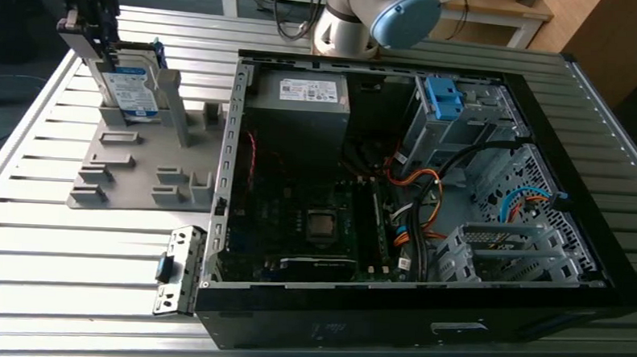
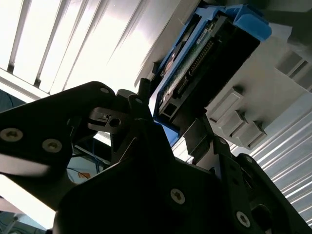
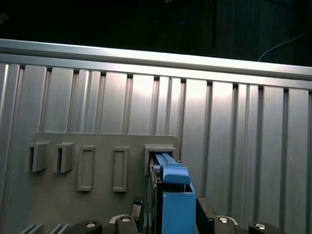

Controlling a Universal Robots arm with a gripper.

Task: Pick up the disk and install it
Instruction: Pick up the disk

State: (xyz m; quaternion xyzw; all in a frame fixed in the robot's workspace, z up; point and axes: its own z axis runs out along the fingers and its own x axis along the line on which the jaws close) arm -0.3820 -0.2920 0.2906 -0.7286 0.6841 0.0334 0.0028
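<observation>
- Grey slotted holder (image 1: 125,166) holds the disk (image 1: 130,91) standing on edge.
- Gripper (image 3: 175,219) jaws stand open around the disk's sides.
- Open computer case (image 1: 421,308) contains a blue bracket (image 1: 448,99).

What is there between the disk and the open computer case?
In the exterior view, a strip of the grey holder plate, with raised blocks, lies between the disk and the computer case.

Ribbed metal table (image 1: 47,255), wooden furniture (image 1: 614,46)

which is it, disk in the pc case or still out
Out. The disk stands upright in a slot of the grey holder, to the exterior view's left of the open computer case.
</observation>
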